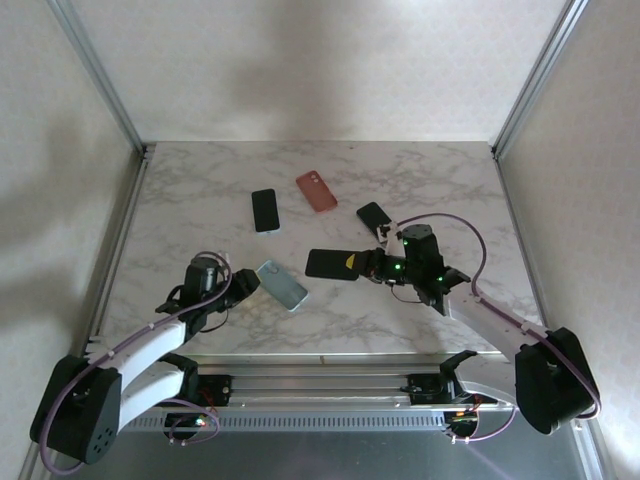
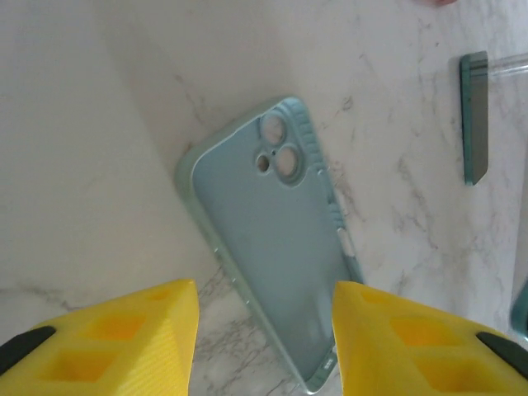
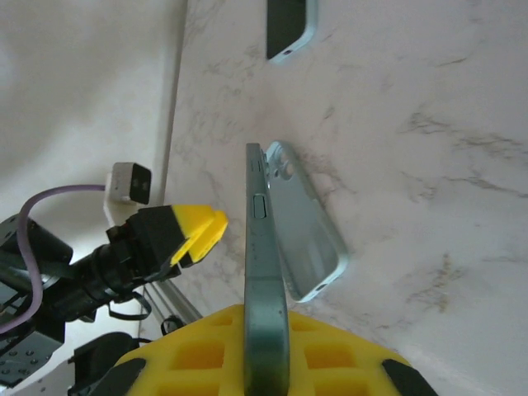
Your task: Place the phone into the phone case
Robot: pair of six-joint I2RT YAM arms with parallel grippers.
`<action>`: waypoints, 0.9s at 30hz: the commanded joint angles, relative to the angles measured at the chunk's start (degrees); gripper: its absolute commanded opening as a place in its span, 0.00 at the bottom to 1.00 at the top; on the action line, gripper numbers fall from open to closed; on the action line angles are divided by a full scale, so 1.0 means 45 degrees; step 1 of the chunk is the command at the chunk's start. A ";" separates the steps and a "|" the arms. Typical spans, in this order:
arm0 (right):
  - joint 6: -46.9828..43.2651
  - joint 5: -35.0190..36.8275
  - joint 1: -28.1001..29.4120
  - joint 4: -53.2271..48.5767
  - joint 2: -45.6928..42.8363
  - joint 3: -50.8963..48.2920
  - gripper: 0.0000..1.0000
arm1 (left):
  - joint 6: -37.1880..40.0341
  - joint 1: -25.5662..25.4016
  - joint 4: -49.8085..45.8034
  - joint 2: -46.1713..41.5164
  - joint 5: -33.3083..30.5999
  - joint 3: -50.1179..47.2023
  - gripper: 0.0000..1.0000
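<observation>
A light blue phone case (image 1: 282, 284) lies open side up on the marble table (image 1: 200, 200). In the left wrist view the case (image 2: 272, 239) has its near end between my yellow fingers (image 2: 124, 338), the left one apart from it. My left gripper (image 1: 245, 283) (image 2: 264, 330) is open. My right gripper (image 1: 362, 264) (image 3: 266, 355) is shut on a dark phone (image 1: 330, 263), held above the table just right of the case. In the right wrist view the phone (image 3: 262, 247) shows edge-on, with the case (image 3: 307, 231) on the table beyond it.
Further back lie a black phone (image 1: 264, 210), a pink case (image 1: 316, 191) and another dark phone (image 1: 375, 217). A metal frame post (image 1: 120, 130) lines the table's left edge, and walls enclose the back and sides.
</observation>
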 commanded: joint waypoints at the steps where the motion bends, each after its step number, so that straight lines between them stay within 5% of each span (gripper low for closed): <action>1: -0.0249 0.0757 0.1124 0.0268 0.0383 0.0767 0.00 | -0.0332 -0.0119 -0.0258 -0.0423 -0.0383 -0.0301 0.46; 13: 0.0663 0.2020 0.3045 0.1967 0.2812 0.0651 0.00 | -0.0029 -0.0002 0.0864 0.1224 -0.0880 0.0653 0.47; 27: -0.0223 0.4143 0.3039 -0.0958 0.2921 0.1079 0.00 | 0.0999 0.0325 0.1504 0.2996 -0.1429 0.2483 0.47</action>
